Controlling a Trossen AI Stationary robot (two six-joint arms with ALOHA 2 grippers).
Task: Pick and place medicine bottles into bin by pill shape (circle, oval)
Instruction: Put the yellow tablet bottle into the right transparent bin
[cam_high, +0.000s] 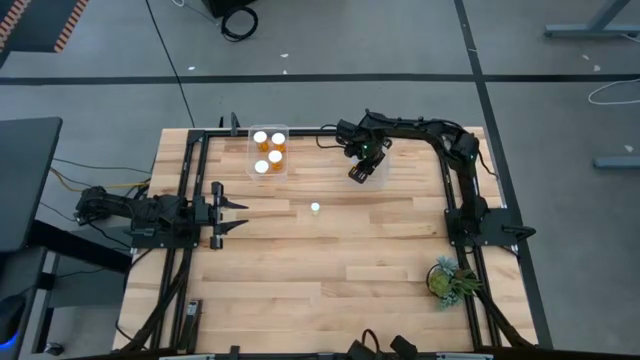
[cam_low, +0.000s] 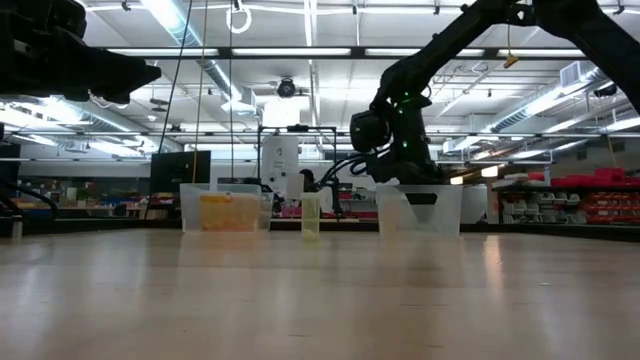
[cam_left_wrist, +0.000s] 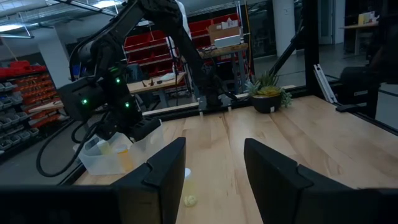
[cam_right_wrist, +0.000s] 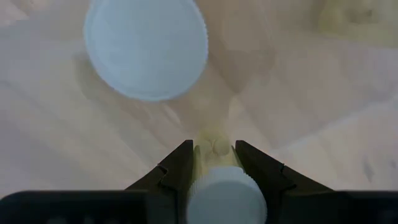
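Note:
My right gripper (cam_high: 360, 172) points down over the clear right bin (cam_high: 380, 178), shut on a medicine bottle (cam_right_wrist: 214, 149) with a white cap (cam_right_wrist: 227, 198). Below it, the round white cap of another bottle (cam_right_wrist: 146, 50) shows. The clear left bin (cam_high: 268, 152) holds four orange, white-capped bottles standing upright. One bottle (cam_high: 315, 208) stands alone on the table between the arms. My left gripper (cam_high: 235, 210) waits open and level at the table's left, apart from everything. My right gripper pinches the bottle's translucent body (cam_right_wrist: 205, 149) between its two fingers, just under the cap. The fingers come from above and point down along the bottle. The bottle hangs upright with its cap up, lowered into the bin.
A small green potted plant (cam_high: 452, 280) stands near the right front corner. Black frame rails run along the table's left, right and far edges. Bare wood lies between the lone bottle and the near edge.

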